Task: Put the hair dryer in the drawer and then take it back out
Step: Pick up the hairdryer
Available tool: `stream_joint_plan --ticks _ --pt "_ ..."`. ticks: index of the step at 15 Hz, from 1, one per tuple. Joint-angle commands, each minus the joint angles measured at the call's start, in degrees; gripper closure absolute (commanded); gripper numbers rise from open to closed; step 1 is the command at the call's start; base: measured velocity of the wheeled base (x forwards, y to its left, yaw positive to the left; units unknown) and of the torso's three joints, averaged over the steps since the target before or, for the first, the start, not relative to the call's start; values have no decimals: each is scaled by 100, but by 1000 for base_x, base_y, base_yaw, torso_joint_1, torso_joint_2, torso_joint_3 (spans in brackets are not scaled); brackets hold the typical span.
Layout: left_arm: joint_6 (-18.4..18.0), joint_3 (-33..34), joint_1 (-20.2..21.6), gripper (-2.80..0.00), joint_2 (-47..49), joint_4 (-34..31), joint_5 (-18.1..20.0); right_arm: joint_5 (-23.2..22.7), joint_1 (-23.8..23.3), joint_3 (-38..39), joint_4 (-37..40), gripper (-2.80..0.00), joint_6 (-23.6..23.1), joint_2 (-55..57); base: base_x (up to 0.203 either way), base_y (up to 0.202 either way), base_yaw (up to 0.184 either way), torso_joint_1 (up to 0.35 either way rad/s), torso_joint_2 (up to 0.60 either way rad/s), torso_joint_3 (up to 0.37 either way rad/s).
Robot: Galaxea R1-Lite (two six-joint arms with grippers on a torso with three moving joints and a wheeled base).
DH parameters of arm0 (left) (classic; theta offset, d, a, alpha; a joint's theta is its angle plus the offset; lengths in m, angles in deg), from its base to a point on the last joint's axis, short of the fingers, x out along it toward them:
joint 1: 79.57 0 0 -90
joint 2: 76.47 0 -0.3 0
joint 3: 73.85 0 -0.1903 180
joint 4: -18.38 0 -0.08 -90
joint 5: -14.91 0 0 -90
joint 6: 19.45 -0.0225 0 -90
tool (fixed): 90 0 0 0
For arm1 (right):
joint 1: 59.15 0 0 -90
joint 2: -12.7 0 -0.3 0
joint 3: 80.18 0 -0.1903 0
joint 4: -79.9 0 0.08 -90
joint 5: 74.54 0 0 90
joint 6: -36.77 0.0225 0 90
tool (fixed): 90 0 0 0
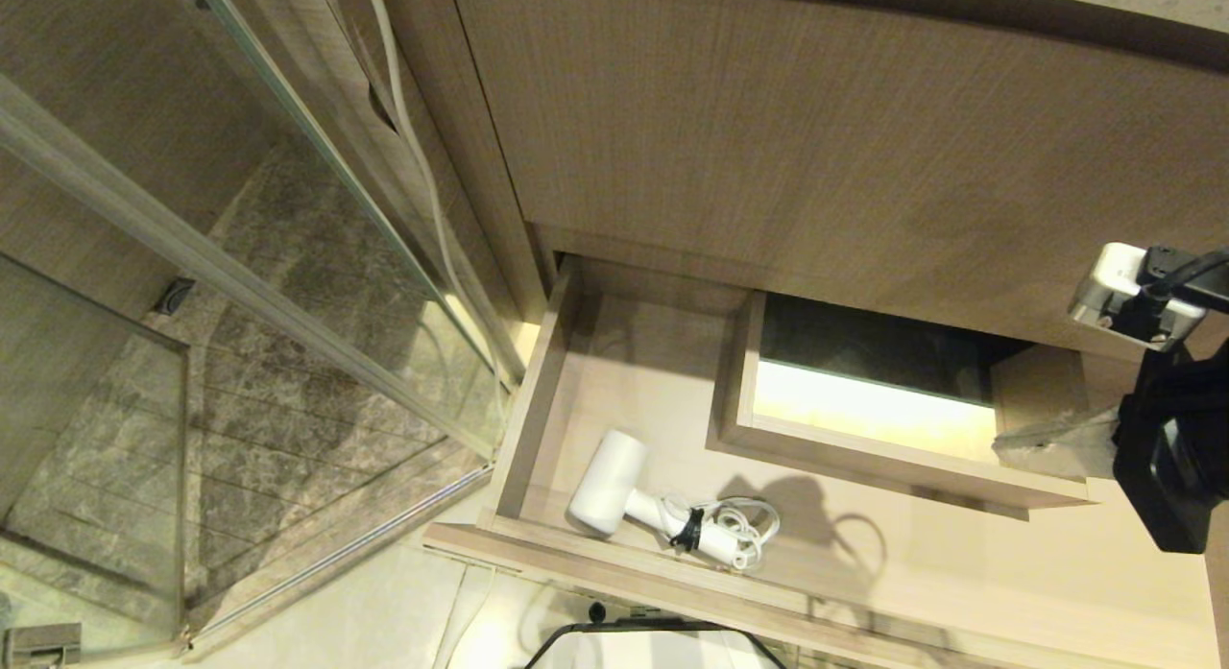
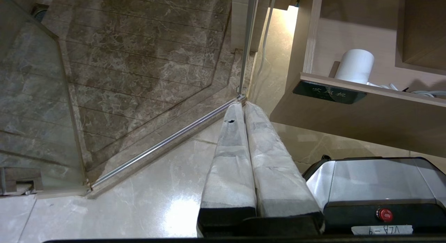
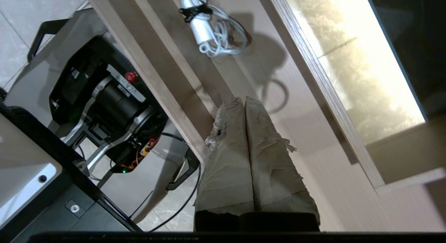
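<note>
Drawer [image 2: 366, 114] label plate [image 2: 329, 93] reads 吹风机 (base sticker [image 2: 381, 230]: "VLA-9").

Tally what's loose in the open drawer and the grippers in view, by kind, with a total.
Hair dryer, white, lying in the drawer: 1
Coiled cord on its handle: 1
Grippers, both shut and empty: 2, the left gripper over the floor, the right gripper over the drawer
Total: 4

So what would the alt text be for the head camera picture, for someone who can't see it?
A white hair dryer with its coiled cord lies in the front left corner of an open wood-grain drawer under a cabinet. The robot's right gripper, shut and empty, hangs over the drawer's right side. A glass shower enclosure with a marble floor fills the left.
</note>
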Motion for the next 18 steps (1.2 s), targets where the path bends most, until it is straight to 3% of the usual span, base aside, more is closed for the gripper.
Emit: stream_joint_plan --ticks 1,4,6,11,12,18 --pt "0 1 -4 0 9 1 -4 -8 290 -44 33 0 26 117 0 0 0 0 0 0" --pt "0 1 -4 0 9 1 -4 -37 861 -103 2 0 260 395 0 0 0 0 0 0" --pt "0 1 -4 0 9 1 -4 -62 1446 -89 -23 0 719 729 0 0 0 0 0 0" --pt "0 1 -4 0 9 1 -4 -77 2043 -524 -508 0 1156 1563 0 0 0 0 0 0" --pt "0 1 -4 0 9 1 -4 -75 2086 -590 -620 -280 1166 1708 0 0 0 0 0 0" --pt "0 1 -4 0 9 1 -4 -88 2173 -588 -1077 -280 513 2121 0 0 0 0 0 0"
